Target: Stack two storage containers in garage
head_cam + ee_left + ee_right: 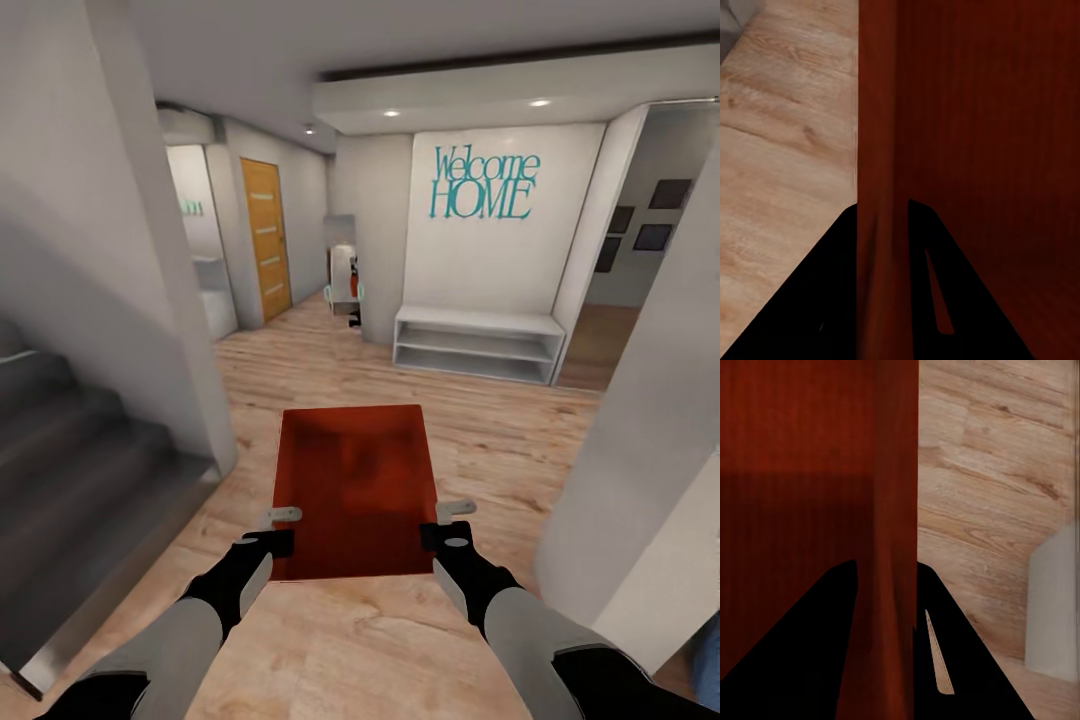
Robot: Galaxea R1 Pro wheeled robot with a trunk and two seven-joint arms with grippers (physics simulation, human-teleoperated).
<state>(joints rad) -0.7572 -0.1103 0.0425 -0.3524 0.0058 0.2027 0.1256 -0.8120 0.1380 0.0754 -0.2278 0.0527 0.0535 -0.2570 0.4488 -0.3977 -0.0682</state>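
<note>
Both hands, left [283, 528] and right [446, 522], clamp opposite walls of one storage container [355, 490], its near end partly hidden.

Head view: high, facing forward and down over both arms; takes in the container [355, 490], wood floor [400, 640], stairs [70, 470], white shelf [478, 343], lettered wall [485, 185] and orange door [265, 238].
Left wrist view: very near, along the fingers [832, 300] that straddle the container's wall [877, 150]; floor [780, 150] beside it.
Right wrist view: the same, at the opposite wall [896, 510]; floor [982, 495] beside.
Shared by all three: container and floor.
</note>
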